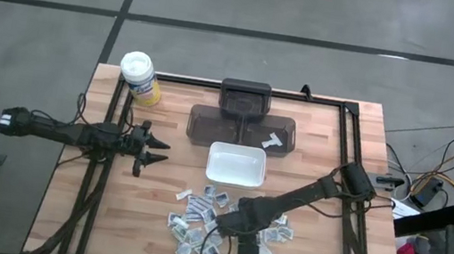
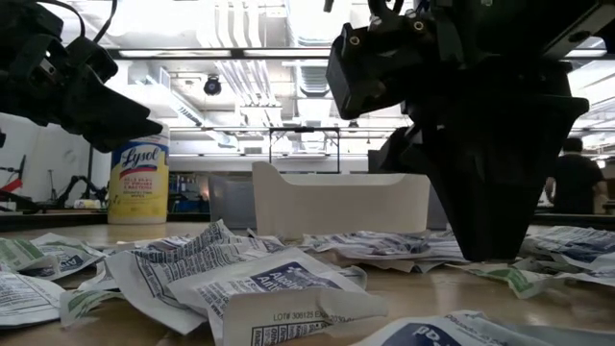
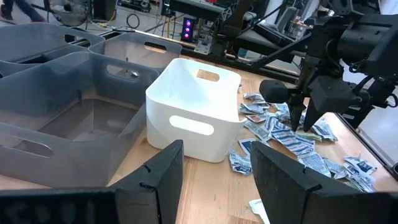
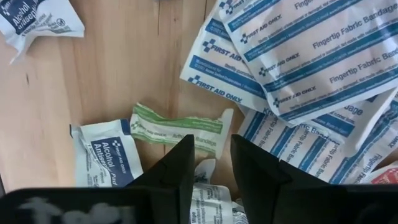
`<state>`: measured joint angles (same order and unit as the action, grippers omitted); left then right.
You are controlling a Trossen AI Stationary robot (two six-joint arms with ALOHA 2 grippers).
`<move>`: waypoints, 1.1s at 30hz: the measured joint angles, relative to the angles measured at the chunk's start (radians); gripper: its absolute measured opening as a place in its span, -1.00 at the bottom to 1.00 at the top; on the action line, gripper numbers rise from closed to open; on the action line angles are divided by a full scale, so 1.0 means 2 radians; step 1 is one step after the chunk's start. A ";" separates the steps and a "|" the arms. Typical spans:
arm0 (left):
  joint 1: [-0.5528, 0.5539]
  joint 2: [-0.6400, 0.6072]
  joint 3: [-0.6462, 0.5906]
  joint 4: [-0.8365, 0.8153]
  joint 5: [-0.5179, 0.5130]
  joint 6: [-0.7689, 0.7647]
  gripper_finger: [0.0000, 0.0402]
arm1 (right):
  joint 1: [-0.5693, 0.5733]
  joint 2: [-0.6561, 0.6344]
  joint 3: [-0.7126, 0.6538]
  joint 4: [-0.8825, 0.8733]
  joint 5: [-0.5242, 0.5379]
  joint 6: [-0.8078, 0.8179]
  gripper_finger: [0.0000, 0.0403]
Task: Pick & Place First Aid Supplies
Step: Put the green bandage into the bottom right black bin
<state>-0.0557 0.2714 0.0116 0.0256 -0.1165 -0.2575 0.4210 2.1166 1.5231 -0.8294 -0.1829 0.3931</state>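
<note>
Many small flat first aid packets (image 1: pixel 195 217), white with blue print, lie loose on the wooden table near its front edge, in front of the white tray (image 1: pixel 239 150). My right gripper (image 1: pixel 226 226) points down into the pile, open by a narrow gap. In the right wrist view its fingertips (image 4: pixel 211 155) straddle one end of a greenish packet (image 4: pixel 177 127) that lies flat on the wood beside bandage packets (image 4: pixel 298 68). My left gripper (image 1: pixel 154 150) hovers open at the table's left, level, holding nothing. My right gripper comes from above, pointing down, its fingers (image 2: pixel 495 252) reaching to table height among the packets. The greenish packet's end (image 4: pixel 214 134) lies in the gap between them. Whether the fingers touch it I cannot tell.
A yellow canister (image 1: pixel 140 76) with a white lid stands at the far left corner. Grey translucent bins (image 1: pixel 209 126) sit behind the white tray (image 3: pixel 193 130). Black frame rails run along the table's sides and far edge. Bare wood lies left of the pile.
</note>
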 joint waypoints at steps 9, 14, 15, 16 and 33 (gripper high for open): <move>0.000 0.001 0.000 0.000 0.000 0.000 -0.09 | -0.001 0.021 -0.001 -0.001 -0.011 0.002 -0.53; 0.000 0.001 0.000 0.000 0.000 0.000 -0.09 | -0.001 0.022 -0.001 -0.002 -0.008 0.006 -0.64; 0.000 0.001 0.000 0.001 0.000 0.000 -0.09 | -0.001 0.023 -0.001 -0.002 -0.007 0.006 -0.67; 0.000 0.001 0.000 0.001 0.000 0.000 -0.09 | -0.001 0.023 -0.001 -0.002 -0.004 0.006 -0.70; 0.000 0.002 0.000 0.001 0.000 0.000 -0.09 | 0.000 0.022 -0.002 -0.015 0.013 0.013 -0.96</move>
<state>-0.0559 0.2756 0.0116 0.0269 -0.1165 -0.2577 0.4210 2.1598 1.5200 -0.8590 -0.1564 0.4194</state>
